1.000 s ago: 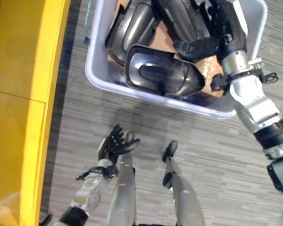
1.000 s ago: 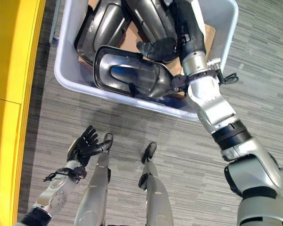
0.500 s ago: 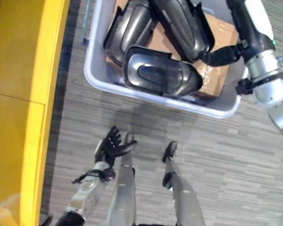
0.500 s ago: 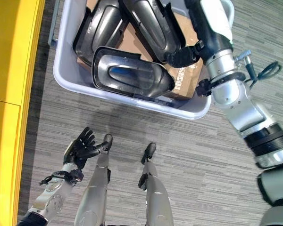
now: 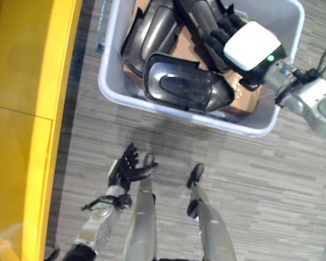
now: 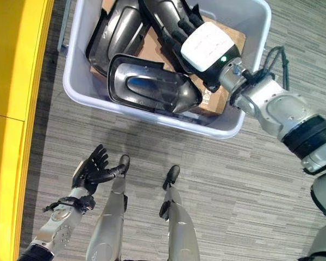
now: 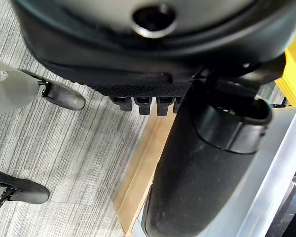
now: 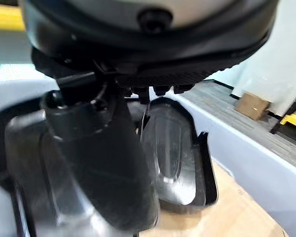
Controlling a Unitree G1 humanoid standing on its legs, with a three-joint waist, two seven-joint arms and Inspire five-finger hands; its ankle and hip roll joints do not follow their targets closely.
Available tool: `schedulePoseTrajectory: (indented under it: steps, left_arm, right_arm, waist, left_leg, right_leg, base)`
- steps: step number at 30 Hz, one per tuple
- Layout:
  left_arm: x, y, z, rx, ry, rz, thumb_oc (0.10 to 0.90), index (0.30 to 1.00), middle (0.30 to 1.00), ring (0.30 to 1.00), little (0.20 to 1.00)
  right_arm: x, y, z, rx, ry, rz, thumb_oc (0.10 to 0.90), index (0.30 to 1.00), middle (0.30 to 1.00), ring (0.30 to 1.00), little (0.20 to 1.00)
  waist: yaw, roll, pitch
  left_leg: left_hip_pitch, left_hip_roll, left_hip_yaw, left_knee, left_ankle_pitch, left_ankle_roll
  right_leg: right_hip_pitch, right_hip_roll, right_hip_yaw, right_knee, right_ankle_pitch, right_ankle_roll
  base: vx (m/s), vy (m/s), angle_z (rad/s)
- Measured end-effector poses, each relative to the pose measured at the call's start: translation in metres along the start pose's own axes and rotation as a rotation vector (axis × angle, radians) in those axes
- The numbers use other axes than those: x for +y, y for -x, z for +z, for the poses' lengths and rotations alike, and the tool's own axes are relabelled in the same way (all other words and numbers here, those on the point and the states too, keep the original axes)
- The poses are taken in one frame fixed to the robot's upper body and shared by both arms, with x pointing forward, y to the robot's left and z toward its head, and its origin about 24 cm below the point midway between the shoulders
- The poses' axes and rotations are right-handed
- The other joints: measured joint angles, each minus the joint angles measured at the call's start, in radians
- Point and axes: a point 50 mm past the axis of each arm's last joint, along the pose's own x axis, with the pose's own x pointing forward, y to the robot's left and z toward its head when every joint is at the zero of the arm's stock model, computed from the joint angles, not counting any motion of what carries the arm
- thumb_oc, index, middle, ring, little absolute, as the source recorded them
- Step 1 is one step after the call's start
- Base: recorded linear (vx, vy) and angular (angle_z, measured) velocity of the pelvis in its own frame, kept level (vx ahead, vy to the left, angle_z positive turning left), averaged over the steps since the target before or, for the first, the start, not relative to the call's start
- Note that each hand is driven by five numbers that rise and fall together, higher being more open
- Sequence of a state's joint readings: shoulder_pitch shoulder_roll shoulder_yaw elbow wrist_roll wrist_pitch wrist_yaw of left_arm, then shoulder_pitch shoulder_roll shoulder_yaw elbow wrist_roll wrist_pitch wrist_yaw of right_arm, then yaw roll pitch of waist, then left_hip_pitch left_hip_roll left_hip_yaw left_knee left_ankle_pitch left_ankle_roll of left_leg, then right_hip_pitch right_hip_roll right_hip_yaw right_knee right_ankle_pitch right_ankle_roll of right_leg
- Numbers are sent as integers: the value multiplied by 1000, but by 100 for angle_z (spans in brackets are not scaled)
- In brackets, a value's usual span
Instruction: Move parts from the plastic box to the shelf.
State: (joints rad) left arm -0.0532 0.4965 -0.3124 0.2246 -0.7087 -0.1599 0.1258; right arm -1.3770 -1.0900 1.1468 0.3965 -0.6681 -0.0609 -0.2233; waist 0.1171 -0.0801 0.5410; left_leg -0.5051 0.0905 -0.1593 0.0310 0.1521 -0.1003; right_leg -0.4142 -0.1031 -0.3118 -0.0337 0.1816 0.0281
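Note:
The pale plastic box [image 5: 152,106] stands on a brown support ahead, holding black shell-shaped parts on cardboard [image 5: 245,100]. One wide part [image 5: 187,87] lies along the near wall, a second [image 5: 152,30] at the far left, a long third [image 5: 198,13] in the middle. My right hand [image 5: 224,30] hovers over that long part with fingers straight, open and holding nothing; its wrist view looks down on the part [image 8: 172,148] past the thumb [image 8: 103,168]. My left hand [image 5: 126,166] is open, fingers spread, high over the floor short of the box.
A yellow shelf [image 5: 22,109] runs along the whole left side, close to the box's left wall. Grey striped carpet [image 5: 250,179] lies between me and the box and off to the right.
My right arm has swung from over the box out to the right, then come back over the box with the hand lowered toward the parts. The left hand has barely moved.

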Motion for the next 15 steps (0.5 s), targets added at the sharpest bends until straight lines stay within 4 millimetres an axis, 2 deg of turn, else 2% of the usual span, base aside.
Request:
schedulePoseTrajectory:
  steps: [7, 15]
  left_arm:
    - [-2, -1, 0, -2, -17, -10, 900, 1000, 1000, 1000, 1000]
    - [-2, -1, 1, -5, -18, -8, 900, 1000, 1000, 1000, 1000]
  right_arm:
    - [14, -8, -4, 38, 36, 62, 900, 1000, 1000, 1000, 1000]
    - [21, -4, -23, 121, 93, 97, 900, 1000, 1000, 1000, 1000]
  waist:
    - [0, 1, 0]
    - [3, 2, 0]
  left_leg:
    - [-10, 2, 4, 0, 0, -1]
    - [-40, 5, 8, 0, 4, -3]
  right_leg:
    - [-15, 0, 3, 3, 0, 0]
    - [-64, -3, 6, 38, -15, 0]
  base:
    - [4, -31, -1]
    - [14, -36, -2]
